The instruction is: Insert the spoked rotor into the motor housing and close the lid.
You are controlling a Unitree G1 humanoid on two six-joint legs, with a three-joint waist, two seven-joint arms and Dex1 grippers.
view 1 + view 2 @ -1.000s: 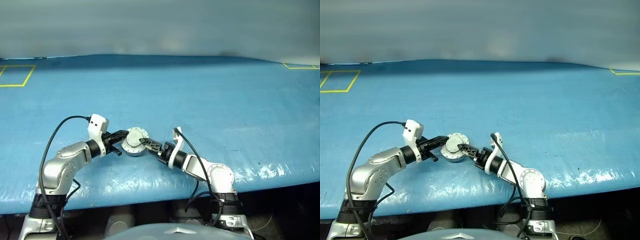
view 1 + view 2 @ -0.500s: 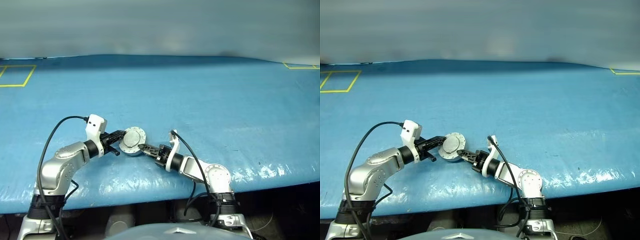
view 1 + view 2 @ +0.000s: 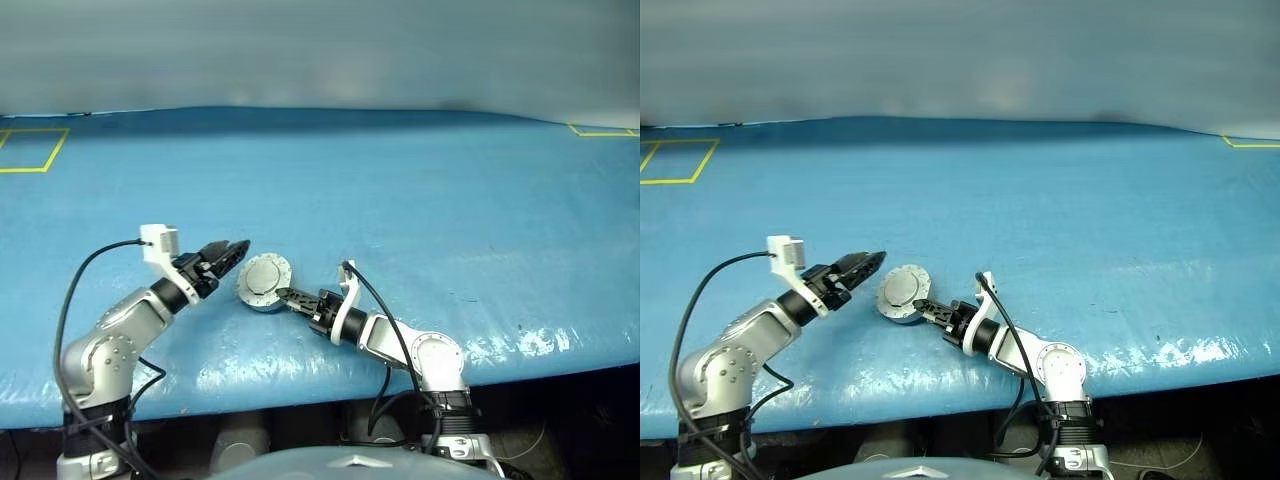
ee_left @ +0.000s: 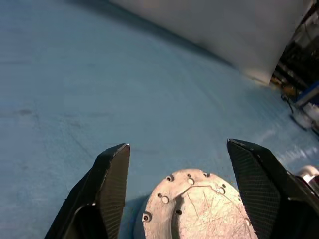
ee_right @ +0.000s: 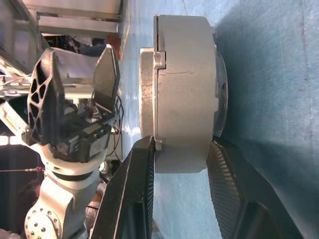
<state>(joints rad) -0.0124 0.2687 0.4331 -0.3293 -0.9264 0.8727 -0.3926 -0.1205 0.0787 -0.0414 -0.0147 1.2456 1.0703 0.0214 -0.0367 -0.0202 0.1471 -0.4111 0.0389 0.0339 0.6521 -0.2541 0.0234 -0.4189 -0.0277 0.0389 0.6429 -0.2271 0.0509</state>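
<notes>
1. Left eye view: the round grey metal motor housing (image 3: 263,283) is held just above the blue plastic-covered tabletop (image 3: 420,200), near the front edge, between the two arms.
2. On top of it lies the round grey metal lid (image 3: 263,276), plain face up, tilted a little toward the robot's left. The two parts are stacked face to face.
3. Right wrist view: from the side, the lid (image 5: 148,82) is the thinner disc seated against the thicker housing body (image 5: 184,94), with a thin seam visible between them.
4. The right end effector (image 3: 284,296) reaches in from the robot's right with its black fingers (image 5: 139,189) clamped on the rim of the stacked unit, one finger against the lid side and the other against the housing's underside.
5. The left end effector (image 3: 228,252) is released, jaws spread wide, raised just beside the lid on the robot's left and not touching it.
6. Left wrist view: the two black fingers (image 4: 112,186) stand well apart, with the screw-holed rim of the lid (image 4: 199,209) lying between and below them.
7. Yellow tape lines (image 3: 30,150) mark the tabletop's far left corner, well apart from the parts.
</notes>
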